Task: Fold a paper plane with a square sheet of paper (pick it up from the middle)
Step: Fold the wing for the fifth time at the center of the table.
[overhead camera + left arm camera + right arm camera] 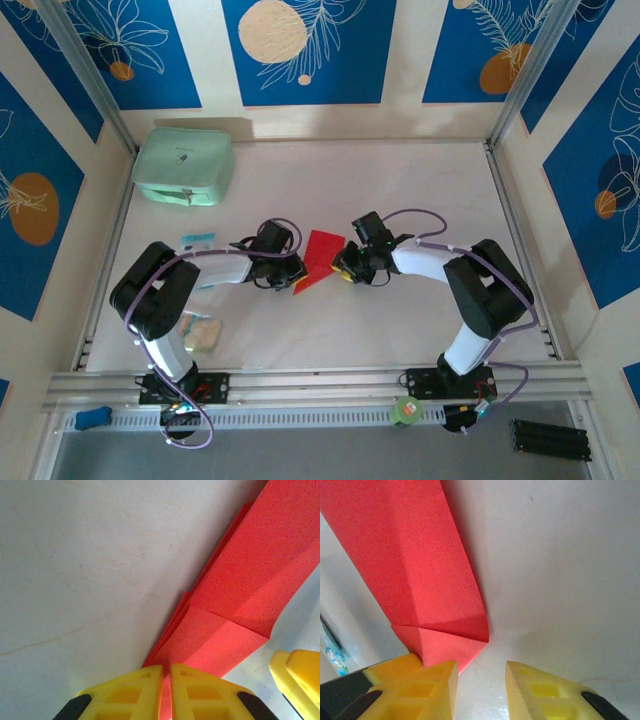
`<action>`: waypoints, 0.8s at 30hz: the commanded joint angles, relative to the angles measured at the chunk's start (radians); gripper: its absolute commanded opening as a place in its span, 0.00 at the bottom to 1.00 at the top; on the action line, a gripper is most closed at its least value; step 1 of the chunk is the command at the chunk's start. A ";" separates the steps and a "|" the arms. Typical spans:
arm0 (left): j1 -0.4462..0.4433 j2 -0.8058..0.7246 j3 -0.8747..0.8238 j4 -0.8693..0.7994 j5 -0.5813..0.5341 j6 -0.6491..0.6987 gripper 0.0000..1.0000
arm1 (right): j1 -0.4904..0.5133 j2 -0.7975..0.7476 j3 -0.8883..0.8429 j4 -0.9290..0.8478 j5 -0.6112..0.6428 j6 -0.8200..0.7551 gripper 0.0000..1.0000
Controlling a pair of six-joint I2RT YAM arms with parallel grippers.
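Paper plane (pixel 320 255), red and creased, lies mid-scene on the white table (pixel 420 200) in our overhead view, between the left gripper (pixel 291 276) and the right gripper (pixel 344 266). From the left wrist, we see yellow fingers (pixel 135 690) pinched shut on the paper's edge. From the right wrist, we see the jaws standing apart, with the folded tip just beside one finger (pixel 427 685).

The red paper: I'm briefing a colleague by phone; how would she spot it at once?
On the white table, look at the middle. The red paper is there, folded and creased, one end pinched by the left end effector. It is the one bright red thing; the case at the far left corner is mint green.
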 commanded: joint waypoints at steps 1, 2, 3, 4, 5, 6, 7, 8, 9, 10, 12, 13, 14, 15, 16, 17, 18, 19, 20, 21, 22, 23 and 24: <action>0.004 0.015 -0.026 -0.045 -0.013 -0.008 0.14 | 0.002 0.028 0.035 -0.021 0.004 0.002 0.27; 0.004 0.015 -0.026 -0.043 -0.012 -0.008 0.14 | 0.002 0.032 0.038 -0.022 0.004 -0.001 0.26; 0.004 0.015 -0.026 -0.044 -0.011 -0.007 0.14 | 0.002 0.037 0.041 -0.019 0.002 -0.005 0.25; 0.004 0.017 -0.026 -0.044 -0.010 -0.008 0.14 | 0.002 0.043 0.045 -0.014 -0.001 -0.010 0.24; 0.004 0.017 -0.026 -0.043 -0.009 -0.007 0.14 | 0.002 0.048 0.048 -0.013 -0.003 -0.012 0.23; 0.004 0.019 -0.027 -0.040 -0.008 -0.007 0.14 | 0.002 0.053 0.051 -0.010 -0.004 -0.015 0.23; 0.004 0.019 -0.026 -0.040 -0.008 -0.008 0.13 | 0.004 0.060 0.056 -0.013 -0.006 -0.018 0.22; 0.004 0.019 -0.026 -0.041 -0.007 -0.006 0.13 | 0.002 0.065 0.060 -0.019 -0.004 -0.019 0.21; 0.005 0.019 -0.026 -0.041 -0.006 -0.004 0.13 | 0.001 0.069 0.063 -0.022 -0.006 -0.020 0.21; 0.004 0.020 -0.027 -0.043 -0.006 -0.004 0.13 | 0.001 0.071 0.063 -0.020 -0.006 -0.022 0.21; 0.004 0.018 -0.026 -0.043 -0.006 -0.003 0.13 | 0.000 0.077 0.069 -0.021 -0.006 -0.025 0.21; 0.004 0.018 -0.026 -0.044 -0.005 -0.002 0.13 | 0.000 0.079 0.073 -0.027 -0.006 -0.027 0.21; 0.004 0.019 -0.028 -0.044 -0.006 -0.002 0.13 | 0.001 0.082 0.078 -0.033 -0.008 -0.029 0.20; 0.004 0.018 -0.028 -0.044 -0.008 -0.001 0.13 | 0.002 0.085 0.080 -0.034 -0.010 -0.031 0.20; 0.005 0.019 -0.028 -0.044 -0.008 -0.001 0.13 | 0.002 0.087 0.082 -0.036 -0.011 -0.031 0.20; 0.005 0.017 -0.028 -0.044 -0.008 -0.001 0.13 | 0.002 0.087 0.083 -0.044 -0.009 -0.028 0.21; 0.005 0.017 -0.027 -0.045 -0.009 -0.001 0.13 | 0.003 0.085 0.083 -0.051 -0.001 -0.029 0.21; 0.006 0.017 -0.028 -0.046 -0.011 -0.001 0.13 | 0.007 0.080 0.084 -0.062 0.011 -0.025 0.21; 0.005 0.015 -0.028 -0.046 -0.014 -0.001 0.13 | 0.012 0.068 0.082 -0.074 0.032 -0.025 0.21; 0.005 0.016 -0.029 -0.047 -0.014 0.000 0.13 | 0.015 0.059 0.079 -0.080 0.047 -0.026 0.21; 0.005 0.015 -0.028 -0.047 -0.014 0.001 0.13 | 0.016 0.051 0.076 -0.085 0.056 -0.026 0.21; 0.005 0.016 -0.028 -0.048 -0.015 0.001 0.13 | 0.017 0.046 0.074 -0.089 0.062 -0.024 0.22; 0.006 0.015 -0.027 -0.049 -0.016 0.001 0.13 | 0.016 0.043 0.073 -0.092 0.065 -0.024 0.22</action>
